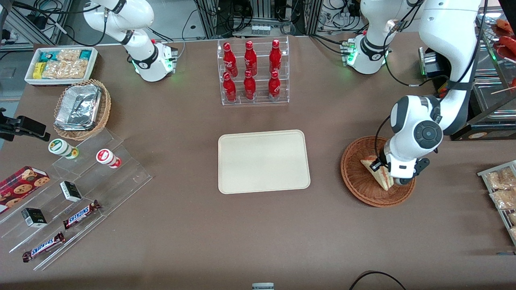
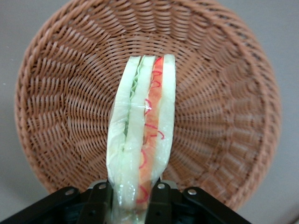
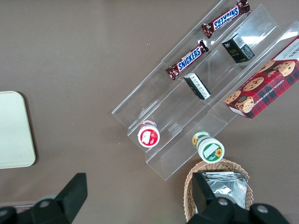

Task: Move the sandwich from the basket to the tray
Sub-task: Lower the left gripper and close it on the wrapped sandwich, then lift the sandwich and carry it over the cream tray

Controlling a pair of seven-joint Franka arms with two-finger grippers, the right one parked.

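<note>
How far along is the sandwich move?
Done: the gripper has shut on the sandwich, one finger on each bread face. In hand: the sandwich is over the basket; whether it has lifted clear of the weave is unclear. Left: carry it to the tray, which holds nothing yet, and release.

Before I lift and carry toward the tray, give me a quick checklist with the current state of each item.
1. Grip: the gripper is shut on the sandwich, a finger on each bread face. Ok.
2. Grip spot: the fingers hold one end of the wedge, so most of it sticks out unsupported. Not ok, lift gently.
3. Clearance from the basket: whether the sandwich has left the weave, cannot tell.
4. Wrapping: clear film looks intact around the filling. Ok.
5. The tray: nothing on it. Ok.
6. Path: bare table between basket and tray, with the bottle rack farther from the front camera. Ok.
</note>
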